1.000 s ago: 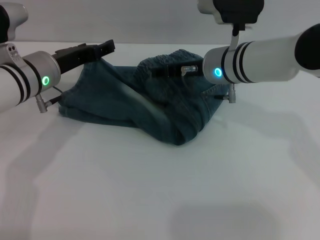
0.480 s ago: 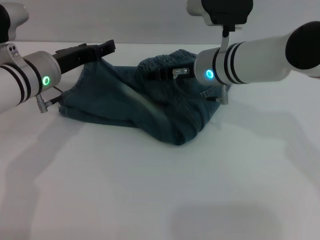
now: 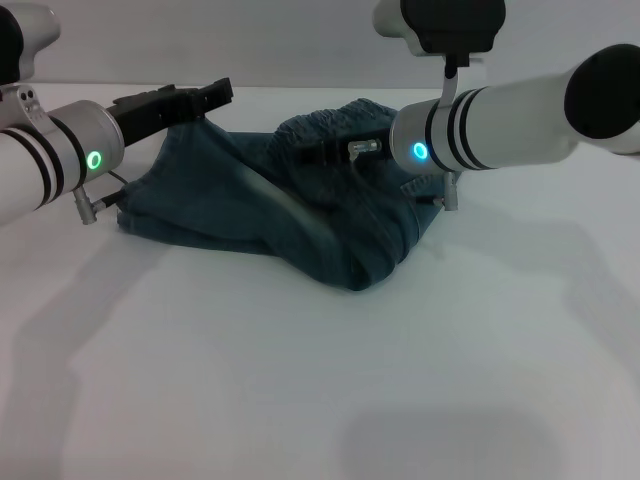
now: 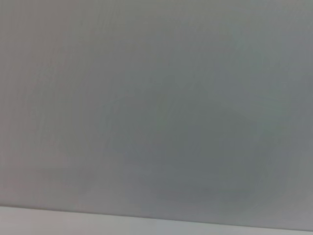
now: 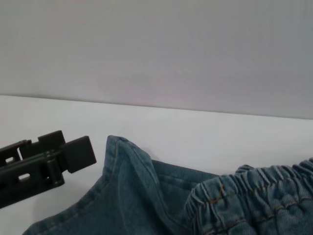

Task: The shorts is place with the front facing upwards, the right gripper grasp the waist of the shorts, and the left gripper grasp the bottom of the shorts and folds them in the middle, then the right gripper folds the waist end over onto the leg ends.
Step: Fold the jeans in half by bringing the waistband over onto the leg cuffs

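Note:
The blue denim shorts point(image 3: 300, 205) lie folded lengthwise on the white table point(image 3: 300, 380), bunched and partly raised. My left gripper point(image 3: 205, 100) is at the back left, shut on the bottom point(image 3: 203, 122), which it holds up in a peak. The same peak point(image 5: 117, 144) shows beside that gripper point(image 5: 85, 152) in the right wrist view. My right gripper point(image 3: 315, 152) reaches in from the right, low over the ruched waist point(image 3: 335, 122). The gathered band point(image 5: 254, 196) fills a corner of the right wrist view. The left wrist view shows only a grey wall.
The white table spreads wide in front of the shorts, and a grey wall point(image 3: 300, 40) rises behind it. My right forearm point(image 3: 500, 125) hangs over the right part of the shorts.
My right arm has shifted a little to the left over the waist. The left arm and the raised hem have not moved, and the shorts keep the same shape.

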Action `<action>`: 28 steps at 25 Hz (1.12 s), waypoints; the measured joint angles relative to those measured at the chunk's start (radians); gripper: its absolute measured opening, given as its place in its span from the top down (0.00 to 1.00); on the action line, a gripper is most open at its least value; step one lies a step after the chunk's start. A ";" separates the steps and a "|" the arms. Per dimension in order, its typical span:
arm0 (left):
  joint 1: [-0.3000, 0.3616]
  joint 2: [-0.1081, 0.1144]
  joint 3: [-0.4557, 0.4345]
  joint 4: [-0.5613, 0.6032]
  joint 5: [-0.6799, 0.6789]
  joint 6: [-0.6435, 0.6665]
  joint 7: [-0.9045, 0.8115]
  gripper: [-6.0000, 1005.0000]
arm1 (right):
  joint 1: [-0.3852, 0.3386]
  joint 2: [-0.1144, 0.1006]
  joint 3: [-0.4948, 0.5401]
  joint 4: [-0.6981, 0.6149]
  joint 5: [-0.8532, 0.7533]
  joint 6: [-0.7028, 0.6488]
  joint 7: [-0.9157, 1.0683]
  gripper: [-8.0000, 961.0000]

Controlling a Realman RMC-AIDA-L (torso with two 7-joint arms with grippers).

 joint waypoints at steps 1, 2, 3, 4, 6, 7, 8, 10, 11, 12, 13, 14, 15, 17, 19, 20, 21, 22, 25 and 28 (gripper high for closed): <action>0.000 0.000 0.000 0.000 0.000 0.000 0.000 0.18 | 0.005 0.000 0.000 0.007 0.005 0.000 0.000 0.30; 0.000 0.000 0.000 0.000 0.000 0.000 0.000 0.18 | 0.010 0.000 0.000 0.012 0.009 0.001 0.000 0.30; 0.000 0.000 0.000 0.000 0.000 0.000 0.000 0.18 | 0.013 0.000 -0.001 0.016 0.015 0.002 0.000 0.30; 0.000 0.000 0.000 -0.001 0.000 0.000 0.000 0.18 | 0.016 0.000 -0.001 0.020 0.021 0.004 0.000 0.30; 0.000 -0.001 0.000 -0.001 0.000 0.000 0.000 0.18 | 0.018 0.000 -0.002 0.018 0.026 0.007 -0.001 0.31; 0.000 0.000 0.000 -0.001 0.000 0.000 0.000 0.18 | 0.017 0.000 -0.002 0.010 0.027 0.008 -0.003 0.31; 0.000 0.000 0.000 -0.001 0.000 0.000 0.000 0.18 | 0.016 0.000 -0.003 0.004 0.027 0.008 -0.004 0.31; 0.000 -0.001 0.000 -0.001 0.000 0.000 0.000 0.18 | 0.014 0.000 -0.008 -0.002 0.027 0.008 -0.004 0.32; 0.000 -0.001 0.000 -0.001 0.000 0.000 0.000 0.18 | 0.015 0.000 -0.010 -0.002 0.027 0.009 -0.004 0.33; 0.000 0.000 0.000 -0.001 0.000 0.000 0.000 0.18 | 0.016 0.000 -0.012 0.000 0.027 0.009 -0.004 0.33; 0.000 0.000 0.000 -0.001 0.000 0.000 0.000 0.18 | 0.018 0.000 -0.013 0.002 0.027 0.009 -0.003 0.34; 0.000 0.000 0.000 -0.001 0.000 0.000 0.000 0.18 | 0.020 0.000 -0.014 0.004 0.027 0.009 -0.002 0.34; 0.000 0.001 0.000 -0.001 0.000 0.001 0.000 0.18 | 0.020 0.000 -0.014 0.006 0.027 0.009 -0.002 0.34; 0.000 0.001 0.000 -0.003 0.000 0.002 0.000 0.18 | 0.021 0.000 -0.014 0.011 0.027 0.009 0.002 0.35; -0.001 0.001 0.000 -0.004 0.000 0.002 0.000 0.18 | 0.023 0.000 -0.014 0.019 0.027 0.009 0.005 0.36; -0.001 0.001 0.000 -0.004 0.000 0.002 0.000 0.18 | 0.024 0.000 -0.014 0.023 0.027 0.009 0.006 0.36; -0.001 0.001 0.000 -0.004 0.000 0.003 0.000 0.18 | 0.029 0.000 -0.014 0.030 0.028 0.009 0.007 0.37; -0.001 0.001 0.000 -0.004 0.001 0.003 0.000 0.18 | 0.035 0.000 -0.014 0.041 0.029 0.009 0.007 0.37; -0.001 0.001 0.000 -0.004 0.001 0.003 0.000 0.18 | 0.057 0.000 -0.015 0.075 0.034 0.009 0.008 0.39; -0.002 0.001 0.000 -0.004 0.001 0.003 0.000 0.18 | 0.075 0.000 -0.017 0.103 0.036 0.014 0.015 0.40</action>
